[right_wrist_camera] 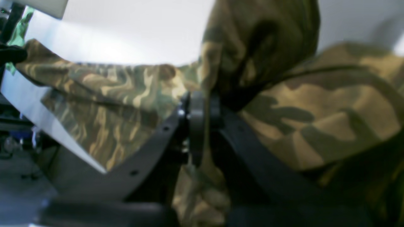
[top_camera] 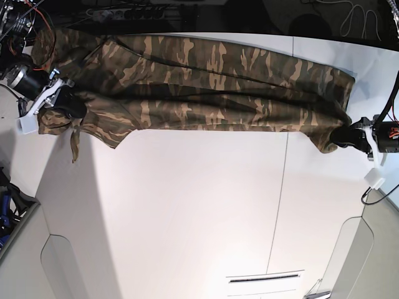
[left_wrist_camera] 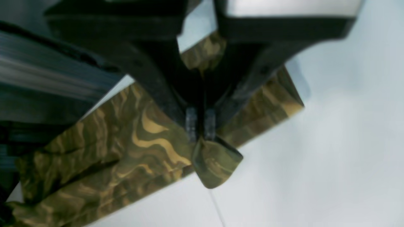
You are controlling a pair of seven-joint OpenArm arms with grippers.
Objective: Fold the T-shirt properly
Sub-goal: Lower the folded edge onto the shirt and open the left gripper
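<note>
Left gripper (left_wrist_camera: 200, 127) is closed, jaws pinched tight on a corner of the T-shirt (left_wrist_camera: 132, 148); a small folded tab of camouflage cloth sticks out just past the fingertips. Right gripper (right_wrist_camera: 200, 115) is likewise clamped on the fabric, with cloth bunched above and below the two pads and draped over the jaw on one side. Base view: T-shirt (top_camera: 206, 93) is stretched as a long band across the far part of the white table (top_camera: 187, 212), from the right gripper (top_camera: 70, 107) at that view's left edge to the left gripper (top_camera: 346, 138) at its right edge. Cloth shows lengthwise creases and folds; a loose flap hangs down near the right gripper. Both wrist views are blurred, so the cloth's fine detail is unclear. Cables (top_camera: 361, 18) lie beyond the far table edge.
</note>
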